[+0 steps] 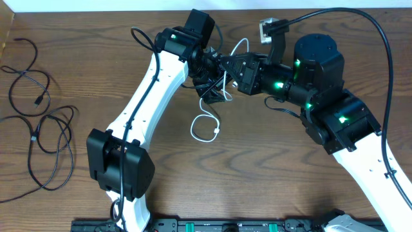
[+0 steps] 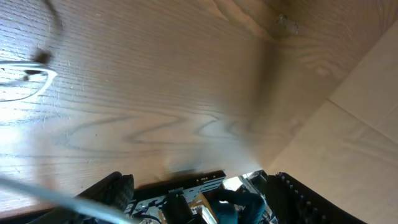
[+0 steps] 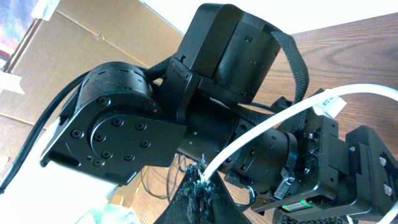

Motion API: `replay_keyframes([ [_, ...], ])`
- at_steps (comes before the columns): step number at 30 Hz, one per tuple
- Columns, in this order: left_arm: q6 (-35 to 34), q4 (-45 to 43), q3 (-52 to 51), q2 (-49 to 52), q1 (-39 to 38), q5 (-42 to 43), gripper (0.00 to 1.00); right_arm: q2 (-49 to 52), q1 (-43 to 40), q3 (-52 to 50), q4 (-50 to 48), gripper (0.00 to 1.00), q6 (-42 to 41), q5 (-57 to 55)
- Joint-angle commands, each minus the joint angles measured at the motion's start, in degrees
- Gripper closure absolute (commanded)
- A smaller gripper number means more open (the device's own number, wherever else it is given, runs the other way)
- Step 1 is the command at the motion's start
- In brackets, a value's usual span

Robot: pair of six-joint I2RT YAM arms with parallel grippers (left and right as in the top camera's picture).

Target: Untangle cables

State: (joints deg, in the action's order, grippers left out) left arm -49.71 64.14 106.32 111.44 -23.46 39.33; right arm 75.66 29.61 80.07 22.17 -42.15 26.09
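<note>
Over the table (image 1: 257, 180), right end effector (image 3: 200, 182) pinches the half-hidden white cable (image 1: 205, 126); left end effector (image 2: 210, 190) gapes wide.

Setting is reading as a robotics lab bench: a left arm (image 1: 143, 96) and a right arm (image 1: 370, 161), white-and-black with green status lights glowing, are reaching over a wood-grain worktop (image 1: 257, 187). A black mounting rail (image 1: 212, 226) is running along the near edge, and brown cardboard (image 3: 93, 43) is showing beyond the arms.
</note>
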Motion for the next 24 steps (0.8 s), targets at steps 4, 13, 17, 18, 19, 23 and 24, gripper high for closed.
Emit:
replay_keyframes([
  [4,-0.1,0.3,-0.3,0.5,-0.1,0.5,0.27,0.2,0.5,0.4,0.9,0.99,2.5,-3.4],
  [13,-0.2,0.2,-0.3,0.5,-0.1,0.5,0.35,0.2,0.5,0.4,1.0,0.99,2.4,-3.4],
  [17,-0.4,0.2,-0.3,0.5,-0.1,0.6,0.36,0.2,0.5,0.4,0.6,0.99,2.3,-3.0],
  [18,-0.4,0.2,-0.3,0.5,-0.1,0.6,0.35,0.2,0.5,0.4,0.5,0.99,2.3,-3.0],
  [19,-0.6,0.2,-0.3,0.5,-0.1,0.6,0.36,0.2,0.5,0.4,0.5,0.99,2.4,-3.0],
  [23,-1.9,0.2,-0.3,0.5,-0.1,0.6,0.38,0.2,0.9,0.4,0.5,0.99,2.4,-3.0],
  [24,-1.9,0.2,-0.3,0.5,-0.1,0.6,0.39,0.2,0.9,0.4,0.5,0.99,2.4,-3.0],
])
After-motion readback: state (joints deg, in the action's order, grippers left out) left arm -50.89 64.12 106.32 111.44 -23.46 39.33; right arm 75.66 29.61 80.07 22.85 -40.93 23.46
